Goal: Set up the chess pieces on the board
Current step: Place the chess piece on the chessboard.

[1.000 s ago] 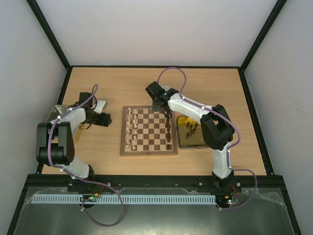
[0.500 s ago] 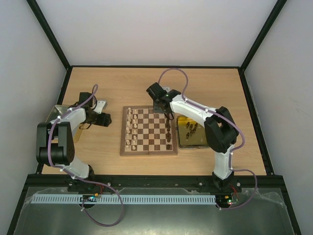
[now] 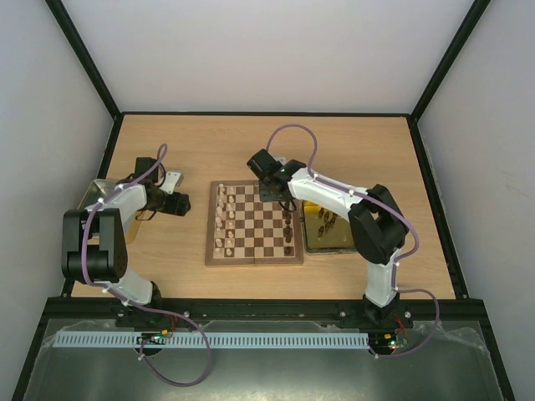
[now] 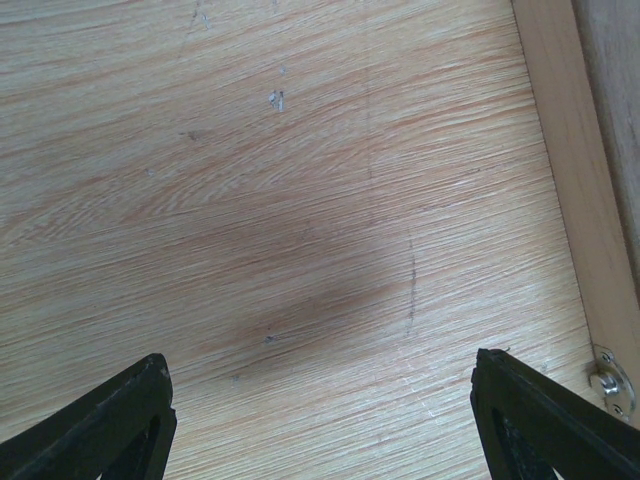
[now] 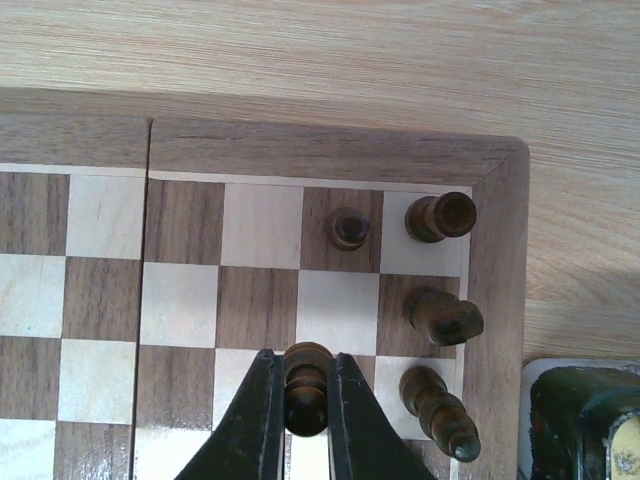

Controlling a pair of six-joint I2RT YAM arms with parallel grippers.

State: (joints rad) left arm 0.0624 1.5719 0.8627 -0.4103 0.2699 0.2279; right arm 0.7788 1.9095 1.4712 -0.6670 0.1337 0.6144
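Filling the dark side looks like the step in hand. The right gripper [image 5: 305, 365] has its fingers clamped on an upright dark piece [image 5: 306, 385], above the squares just inside the edge file near the board's [image 5: 330, 155] 1 o'clock corner.

Done so far: cream pieces [image 3: 224, 219] line two files along the 9 o'clock edge, too small to count. In the wrist view four dark pieces [image 5: 442, 316] stand in that corner, three on the edge file and one pawn [image 5: 348, 228] beside them. The held one makes five.

Left to place: several dark ones in the tray [image 3: 338, 241] at the board's 3 o'clock, number unclear.

The left gripper [image 4: 320, 360] hangs empty, fingers wide apart, over bare table [image 4: 300, 200] at the board's 9 o'clock.
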